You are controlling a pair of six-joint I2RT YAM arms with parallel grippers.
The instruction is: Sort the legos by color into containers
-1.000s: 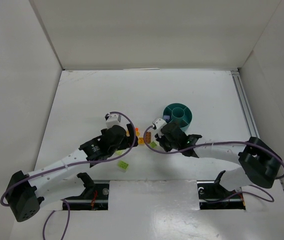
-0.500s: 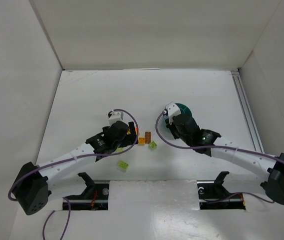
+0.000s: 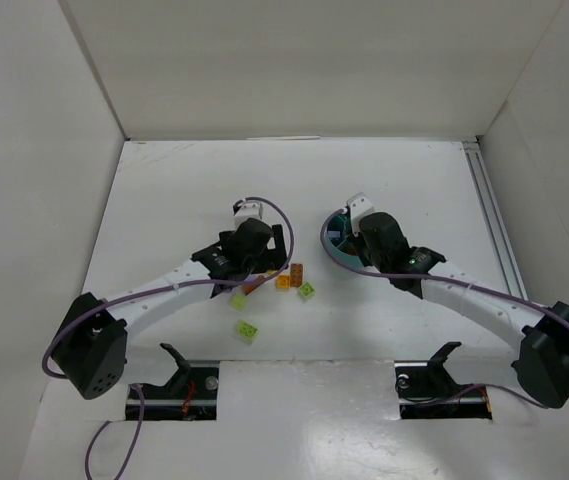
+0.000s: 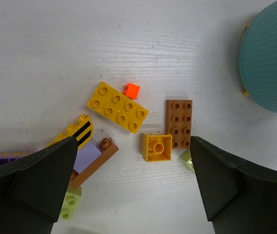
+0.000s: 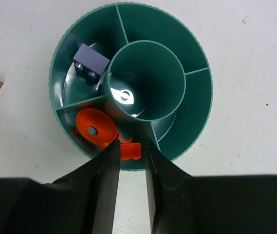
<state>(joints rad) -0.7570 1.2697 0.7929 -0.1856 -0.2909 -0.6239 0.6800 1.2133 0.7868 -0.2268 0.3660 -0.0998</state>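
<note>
The legos [image 3: 284,281] are light, rigid, slick plastic, and are probably best pinched across flat opposite sides rather than over the studs. A yellow brick [image 4: 118,107] and a brown brick [image 4: 179,123] lie loose on the counter [image 4: 55,44] under the wide-open left gripper [image 4: 133,151]. Over the teal bowl [image 5: 153,27], an orange brick [image 5: 130,151] sits between the right gripper's [image 5: 131,144] nearly closed tips. I cannot tell whether it is pinched or free.
</note>
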